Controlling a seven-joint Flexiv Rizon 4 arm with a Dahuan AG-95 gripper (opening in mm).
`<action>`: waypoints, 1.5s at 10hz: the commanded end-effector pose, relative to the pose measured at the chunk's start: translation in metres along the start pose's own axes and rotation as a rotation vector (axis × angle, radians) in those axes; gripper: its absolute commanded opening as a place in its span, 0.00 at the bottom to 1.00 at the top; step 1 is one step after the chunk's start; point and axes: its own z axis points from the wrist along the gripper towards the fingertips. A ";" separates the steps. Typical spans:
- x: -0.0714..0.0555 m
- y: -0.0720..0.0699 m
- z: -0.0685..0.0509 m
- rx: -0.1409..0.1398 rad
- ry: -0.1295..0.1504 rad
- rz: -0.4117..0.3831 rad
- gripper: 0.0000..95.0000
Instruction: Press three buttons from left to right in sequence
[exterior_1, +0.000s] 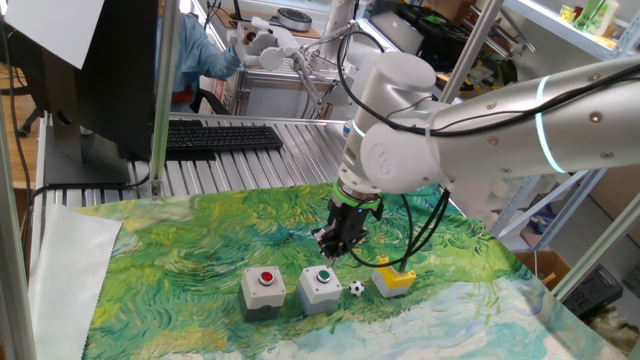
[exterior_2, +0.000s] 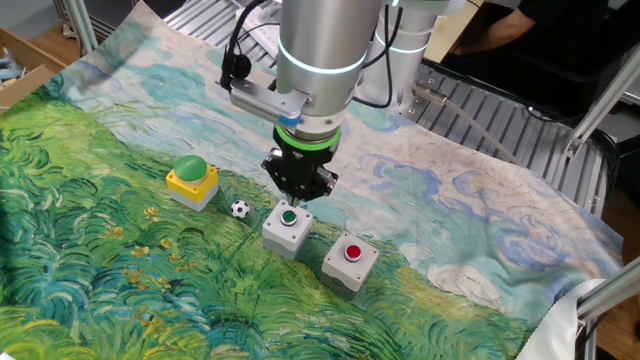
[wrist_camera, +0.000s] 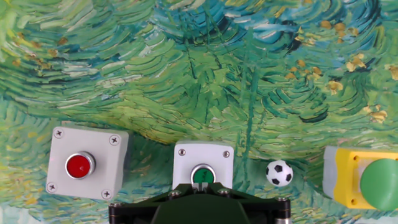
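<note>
Swirling green painted cloth covers the desk (exterior_1: 180, 260), where the end effector (exterior_2: 298, 190), its fingers closed, is poised above the middle green button (wrist_camera: 203, 175), red-button box (wrist_camera: 87, 163) left, yellow box (wrist_camera: 360, 177) right, presumably still unpressed.

A silver-white arm (exterior_1: 470, 110) with glowing cyan rings, looped black cables, a green collar, and a black screwed gripper (exterior_2: 298, 185).
</note>
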 end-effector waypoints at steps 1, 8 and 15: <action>-0.001 -0.001 0.004 0.002 -0.002 0.001 0.00; -0.006 -0.005 0.031 -0.004 -0.005 0.018 0.00; -0.004 -0.003 0.038 0.004 -0.002 0.026 0.00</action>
